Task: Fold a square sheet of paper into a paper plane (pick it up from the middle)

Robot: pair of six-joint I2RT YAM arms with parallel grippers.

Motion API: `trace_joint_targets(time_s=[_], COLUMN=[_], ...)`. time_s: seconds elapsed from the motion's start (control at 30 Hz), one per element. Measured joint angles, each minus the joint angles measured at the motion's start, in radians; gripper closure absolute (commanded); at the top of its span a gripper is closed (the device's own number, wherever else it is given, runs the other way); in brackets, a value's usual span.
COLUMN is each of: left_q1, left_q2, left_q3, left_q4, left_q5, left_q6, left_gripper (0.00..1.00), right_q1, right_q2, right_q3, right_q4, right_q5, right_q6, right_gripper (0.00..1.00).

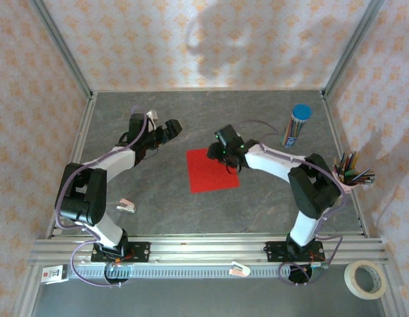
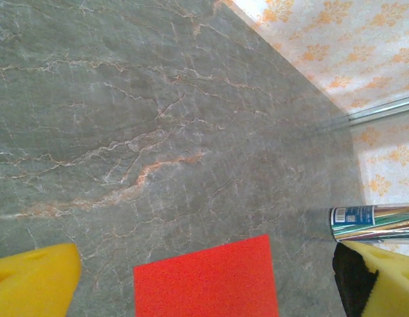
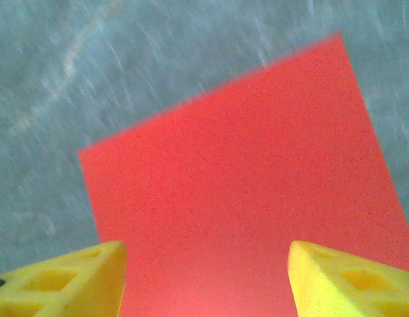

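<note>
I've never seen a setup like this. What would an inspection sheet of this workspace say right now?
Surface: grey marbled table, no spills seen.
Job's things: square sheet of paper, red, lying flat, no folds yet.
Clutter: blue-capped tube of pencils far right; cup of pencils at the right edge; small clip by the left arm; tape roll beyond the front rail.
Grippers: left gripper open, left of the sheet, holding nothing; right gripper open, over the sheet.
Cables: purple cables run along both arms, off the paper.
Surroundings: patterned walls, metal frame.
</note>
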Motion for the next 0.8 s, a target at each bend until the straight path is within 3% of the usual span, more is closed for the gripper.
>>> trace_joint_targets(time_s=[0.47, 0.63, 0.8], left_q1=[0.000, 0.000, -0.005], left_q2=[-0.029, -0.029, -0.029], left_q3=[-0.049, -0.049, -0.049], left_q4=[-0.047, -0.052, -0.082], left_q5=[-0.032, -0.032, -0.041], left_q6=[-0.002, -0.004, -0.001], left_gripper=[0.01, 0.01, 0.01], right_q1=[-0.055, -0.055, -0.048], right_q2=[0.237, 0.241, 0.239], right_q3=[0.164, 0.166, 0.151], right_q4=[-0.109, -0.110, -0.079], right_q5=[0.050, 0.066, 0.107], right_q6=[-0.256, -0.186, 0.011], right_gripper=[0.26, 0.28, 0.28])
